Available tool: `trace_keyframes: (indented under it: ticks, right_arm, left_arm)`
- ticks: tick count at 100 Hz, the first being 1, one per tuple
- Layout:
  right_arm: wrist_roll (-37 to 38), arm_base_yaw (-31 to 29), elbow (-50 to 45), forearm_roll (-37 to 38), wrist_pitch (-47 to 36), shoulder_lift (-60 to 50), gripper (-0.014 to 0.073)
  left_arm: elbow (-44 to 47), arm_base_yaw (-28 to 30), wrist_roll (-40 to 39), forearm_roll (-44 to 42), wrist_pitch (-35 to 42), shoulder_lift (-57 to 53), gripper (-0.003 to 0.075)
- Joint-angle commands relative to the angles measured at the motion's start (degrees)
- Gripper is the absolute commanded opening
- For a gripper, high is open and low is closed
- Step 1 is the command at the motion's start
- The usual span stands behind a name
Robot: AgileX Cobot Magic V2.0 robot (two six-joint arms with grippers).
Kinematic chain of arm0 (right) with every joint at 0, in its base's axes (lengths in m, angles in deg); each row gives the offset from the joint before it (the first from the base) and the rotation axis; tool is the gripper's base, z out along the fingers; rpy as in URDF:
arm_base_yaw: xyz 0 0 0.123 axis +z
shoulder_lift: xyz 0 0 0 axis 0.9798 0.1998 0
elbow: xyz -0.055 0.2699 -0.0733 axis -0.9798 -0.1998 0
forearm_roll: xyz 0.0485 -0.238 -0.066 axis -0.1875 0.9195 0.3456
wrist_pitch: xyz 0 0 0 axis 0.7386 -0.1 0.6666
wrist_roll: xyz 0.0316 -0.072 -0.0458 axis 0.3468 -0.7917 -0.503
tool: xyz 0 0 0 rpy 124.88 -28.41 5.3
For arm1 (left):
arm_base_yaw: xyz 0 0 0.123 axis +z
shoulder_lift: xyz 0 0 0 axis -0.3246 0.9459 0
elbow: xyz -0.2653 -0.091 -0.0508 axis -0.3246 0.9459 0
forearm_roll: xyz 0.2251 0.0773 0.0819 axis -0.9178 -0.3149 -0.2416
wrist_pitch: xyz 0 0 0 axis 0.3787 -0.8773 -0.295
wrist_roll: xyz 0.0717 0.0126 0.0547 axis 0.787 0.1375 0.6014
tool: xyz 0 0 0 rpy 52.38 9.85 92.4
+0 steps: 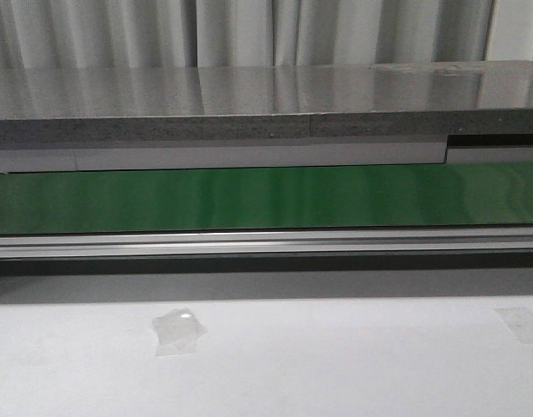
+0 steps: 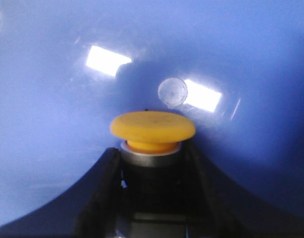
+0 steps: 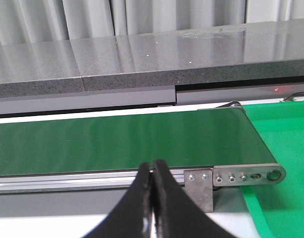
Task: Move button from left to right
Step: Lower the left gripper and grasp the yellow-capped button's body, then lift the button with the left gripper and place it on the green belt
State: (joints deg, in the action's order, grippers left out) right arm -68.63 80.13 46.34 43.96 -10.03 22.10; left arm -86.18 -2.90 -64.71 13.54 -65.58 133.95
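In the left wrist view the button (image 2: 152, 130) fills the middle: a round yellow cap, a silvery collar under it and a dark body. My left gripper (image 2: 152, 161) is closing on the button, its two black fingers (image 2: 103, 183) on either side of the body, over a glossy blue surface (image 2: 52, 89). In the right wrist view my right gripper (image 3: 152, 168) is shut with nothing between its fingers, hanging before the green conveyor belt (image 3: 117, 141). Neither gripper nor the button shows in the front view.
The green belt (image 1: 266, 195) runs across the front view behind an aluminium rail (image 1: 266, 243), with a grey stone ledge (image 1: 249, 104) behind it. A green tray (image 3: 285, 163) lies past the belt's end roller bracket (image 3: 241, 176). A crumpled piece of clear tape (image 1: 179, 328) sits on the white table (image 1: 336, 365).
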Motion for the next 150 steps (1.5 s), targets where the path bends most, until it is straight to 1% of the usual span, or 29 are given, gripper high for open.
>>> trace_keyframes:
  ticks: [1, 5, 30, 48, 59, 76, 91, 117, 140, 145, 150]
  right_arm:
    - [0.11, 0.12, 0.87, 0.51, -4.78, -0.81, -0.0067]
    - [0.11, 0.12, 0.87, 0.51, -4.78, -0.81, -0.0067]
    - [0.11, 0.12, 0.87, 0.51, -4.78, -0.81, -0.0067]
    - [0.11, 0.12, 0.87, 0.51, -4.78, -0.81, -0.0067]
    - [0.11, 0.12, 0.87, 0.51, -4.78, -0.81, -0.0067]
    - [0.11, 0.12, 0.87, 0.51, -4.78, -0.81, -0.0067]
    - [0.11, 0.12, 0.87, 0.51, -4.78, -0.81, -0.0067]
    - [0.11, 0.12, 0.87, 0.51, -4.78, -0.81, -0.0067]
    - [0.11, 0.12, 0.87, 0.51, -4.78, -0.81, -0.0067]
    - [0.11, 0.12, 0.87, 0.51, -4.78, -0.81, -0.0067]
    - [0.11, 0.12, 0.87, 0.51, -4.78, -0.81, -0.0067]
  left_arm:
    - [-1.07, -0.06, 0.35, 0.45, 0.40, -2.56, 0.0010]
    - [-1.07, -0.06, 1.04, 0.45, 0.40, -2.56, -0.0022]
    - [-1.07, -0.06, 1.39, 0.45, -0.08, -4.56, -0.0020]
    - [-1.07, -0.06, 1.53, -0.53, -0.24, -10.15, -0.0020]
    - [-1.10, -0.24, 3.51, -0.41, -1.67, -14.07, -0.0020]
    - [-1.20, -2.48, 6.34, -0.41, -5.51, -18.32, -0.0020]
    - [-1.20, -5.41, 8.74, 0.41, -8.13, -18.76, -0.0020]
    - [-1.20, -10.44, 9.39, 1.03, -7.68, -18.76, -0.0019]
    - [-1.20, -11.81, 10.50, 2.24, -7.47, -18.76, -0.0015]
    - [-1.20, -11.81, 10.50, 2.52, -7.59, -18.76, 0.0000]
    - [-1.20, -11.81, 10.61, 2.52, -7.83, -18.76, 0.0032]
